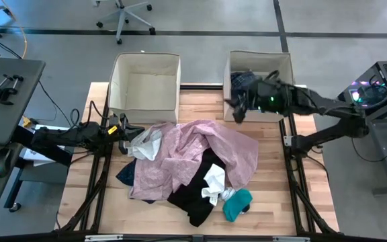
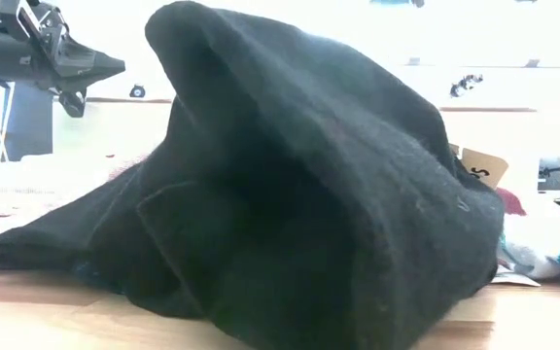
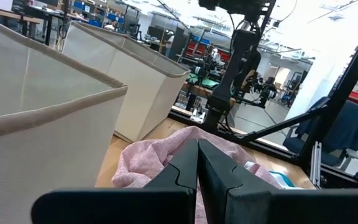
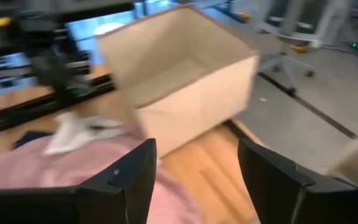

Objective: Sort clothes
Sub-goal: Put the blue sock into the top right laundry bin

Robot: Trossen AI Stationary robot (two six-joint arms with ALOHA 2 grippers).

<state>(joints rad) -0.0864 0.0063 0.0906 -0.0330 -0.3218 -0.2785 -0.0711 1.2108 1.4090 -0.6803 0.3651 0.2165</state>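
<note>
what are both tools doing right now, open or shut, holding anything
Left tool: shut, holding nothing, at the table's left edge by the pink shirt.
Right tool: open, empty, near the right box.

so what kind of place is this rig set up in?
Most likely a robotics lab or workshop, not a home. The wooden table stands on a bare grey floor with an office chair behind it, and the left wrist view looks past the beige boxes into a hall of workbenches and equipment racks.

Pink shirt (image 1: 200, 151) heaped over black garment (image 1: 197, 195)
</note>
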